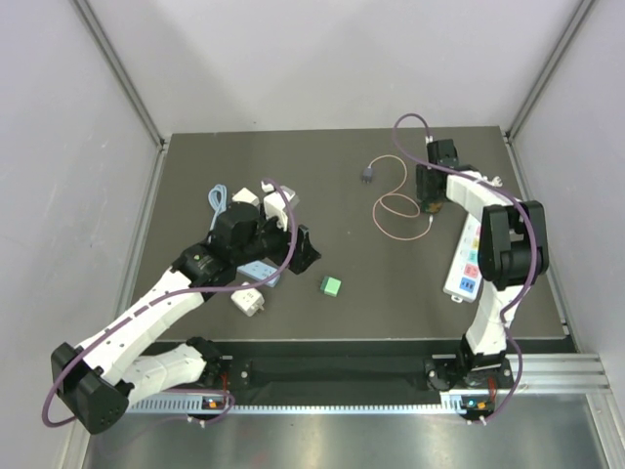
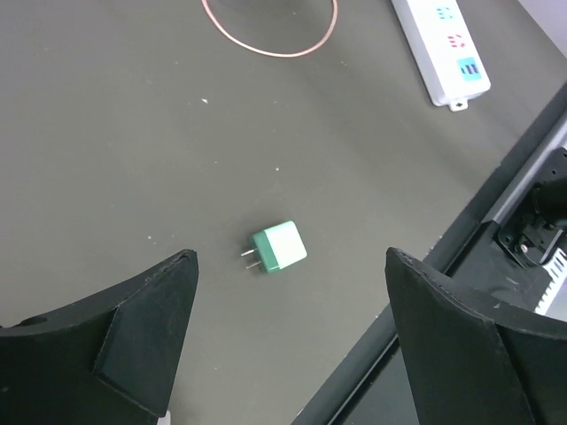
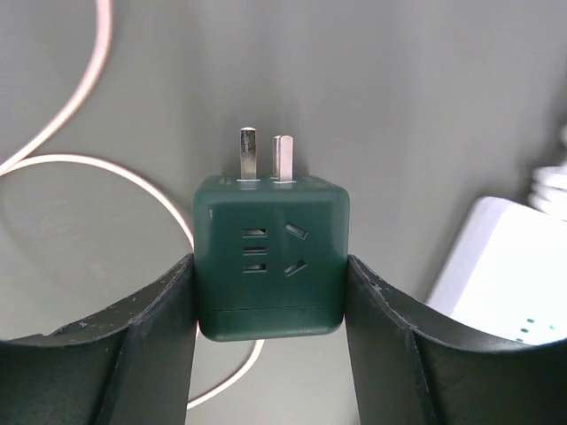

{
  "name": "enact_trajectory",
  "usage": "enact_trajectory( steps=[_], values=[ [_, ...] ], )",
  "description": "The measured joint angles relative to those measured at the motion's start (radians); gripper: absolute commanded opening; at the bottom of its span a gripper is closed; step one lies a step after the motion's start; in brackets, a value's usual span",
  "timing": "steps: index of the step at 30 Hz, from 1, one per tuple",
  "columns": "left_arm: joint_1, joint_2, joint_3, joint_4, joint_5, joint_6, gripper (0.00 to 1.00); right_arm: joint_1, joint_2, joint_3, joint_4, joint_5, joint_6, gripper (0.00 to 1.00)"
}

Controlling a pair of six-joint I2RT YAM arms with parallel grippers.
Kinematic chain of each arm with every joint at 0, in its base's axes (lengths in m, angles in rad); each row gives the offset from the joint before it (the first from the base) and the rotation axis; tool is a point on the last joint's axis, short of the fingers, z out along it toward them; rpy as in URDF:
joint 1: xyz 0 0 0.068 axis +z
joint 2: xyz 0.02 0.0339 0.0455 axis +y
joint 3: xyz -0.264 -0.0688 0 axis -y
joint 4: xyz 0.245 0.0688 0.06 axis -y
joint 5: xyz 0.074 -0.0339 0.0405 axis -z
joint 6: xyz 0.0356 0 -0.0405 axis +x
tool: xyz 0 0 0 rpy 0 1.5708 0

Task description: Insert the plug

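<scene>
Two different states: right gripper [image 3: 270,270] is clamped on a dark green cube adapter [image 3: 270,232], fingers pressed against both its sides and prongs pointing away from the wrist, with a white power strip [image 3: 500,266] just off to its right. Left gripper [image 1: 305,250] has its jaws wide apart, hovering over the table [image 2: 106,159] with a small green adapter [image 2: 277,248] lying below, between and just ahead of its fingertips. Plug [image 1: 367,174] lies loose on the table off to the left of the right gripper, apart from its fingers, and its pink cable [image 1: 395,208] loops back to just beside that gripper's left finger.
</scene>
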Motion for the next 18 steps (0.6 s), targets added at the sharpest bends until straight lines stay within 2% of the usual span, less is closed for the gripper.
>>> enact_trajectory(
  steps=[6,11,18],
  values=[
    [0.000,0.000,-0.013,0.004,0.037,0.000,0.91,0.000,-0.076,-0.014,-0.069,-0.169,0.061,0.25],
    [0.000,0.008,-0.008,0.000,0.093,0.013,0.98,0.001,-0.337,-0.167,-0.063,-0.417,0.167,0.24],
    [-0.002,0.111,0.061,-0.025,0.177,0.055,0.98,0.034,-0.595,-0.378,-0.039,-0.748,0.311,0.21]
  ],
)
